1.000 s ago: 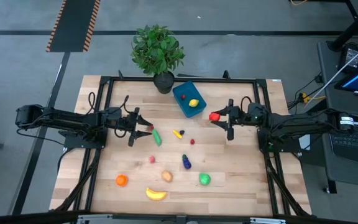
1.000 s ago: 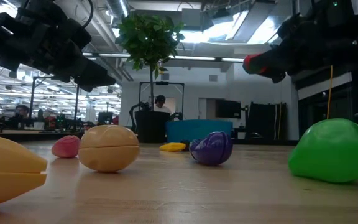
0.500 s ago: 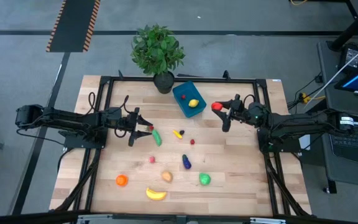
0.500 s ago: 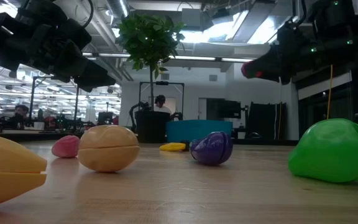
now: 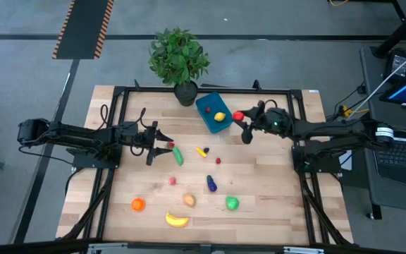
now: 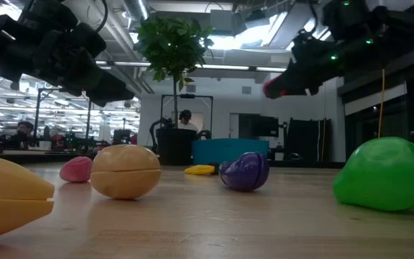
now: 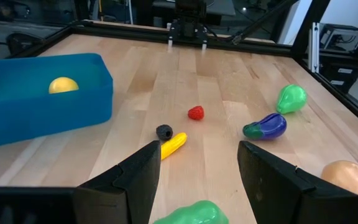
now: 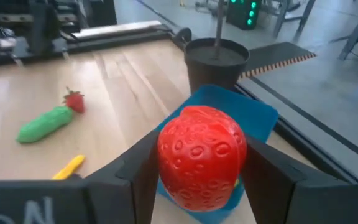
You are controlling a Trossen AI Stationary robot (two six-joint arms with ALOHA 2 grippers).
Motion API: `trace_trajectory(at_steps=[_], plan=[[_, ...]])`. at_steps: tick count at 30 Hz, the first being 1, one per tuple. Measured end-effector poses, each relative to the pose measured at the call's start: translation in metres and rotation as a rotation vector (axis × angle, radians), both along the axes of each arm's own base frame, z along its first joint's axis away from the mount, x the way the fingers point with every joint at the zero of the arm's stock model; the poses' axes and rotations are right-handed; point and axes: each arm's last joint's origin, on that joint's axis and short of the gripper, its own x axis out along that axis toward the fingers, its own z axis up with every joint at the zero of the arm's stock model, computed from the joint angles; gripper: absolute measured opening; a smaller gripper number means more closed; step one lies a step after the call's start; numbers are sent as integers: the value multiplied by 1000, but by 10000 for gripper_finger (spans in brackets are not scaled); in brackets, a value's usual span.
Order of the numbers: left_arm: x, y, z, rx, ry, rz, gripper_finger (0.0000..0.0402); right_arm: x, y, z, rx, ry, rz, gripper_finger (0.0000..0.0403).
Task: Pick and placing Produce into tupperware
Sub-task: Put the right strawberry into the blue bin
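My right gripper point(image 5: 240, 118) is shut on a red strawberry point(image 8: 202, 155) and hangs in the air just right of the blue tupperware point(image 5: 212, 110), which holds a lemon point(image 5: 220, 117). In the low view the strawberry point(image 6: 274, 88) shows high above the tupperware point(image 6: 228, 151). My left gripper point(image 5: 166, 144) is open above the table, beside the green cucumber point(image 5: 178, 155) and a small red berry point(image 8: 73, 99). The other produce lies on the wood: orange point(image 5: 138, 204), banana point(image 5: 177, 220), potato point(image 5: 189, 200), green apple point(image 5: 232, 203), eggplant point(image 5: 211, 183). My right gripper pinches the strawberry's two sides point(image 8: 166, 158) between its fingers point(image 8: 135, 171), coming level from the table's right side. The strawberry is lifted clear of the table, and its rounded front sticks out past the fingertips.
The potted plant point(image 5: 180, 60) stands at the far edge, its dark pot point(image 8: 216, 62) right beside the tupperware. A small yellow piece point(image 7: 173, 144), a dark berry point(image 7: 164, 131) and a red berry point(image 7: 196, 112) lie mid-table. A black frame point(image 5: 203, 90) rims the table.
My right gripper has carried the strawberry toward the table's far edge and leftward, closing on the tupperware, and stays shut on it. In the low view the strawberry has shifted left and slightly down.
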Motion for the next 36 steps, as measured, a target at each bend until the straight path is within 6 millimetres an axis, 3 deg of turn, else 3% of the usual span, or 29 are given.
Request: trace_trajectory(at_steps=[11, 24, 30, 36], plan=[[-1, 0, -3, -6, 35, 0, 206, 29, -37, 27, -10, 49, -7, 190], [-1, 0, -5, 40, 52, -13, 206, 58, -86, 33, 66, 92, 61, 190], [-1, 0, -5, 41, 52, -13, 206, 63, -95, 45, 65, 157, 86, 190], [-1, 0, -5, 42, 52, -13, 206, 67, -101, 44, 181, 271, 146, 190]])
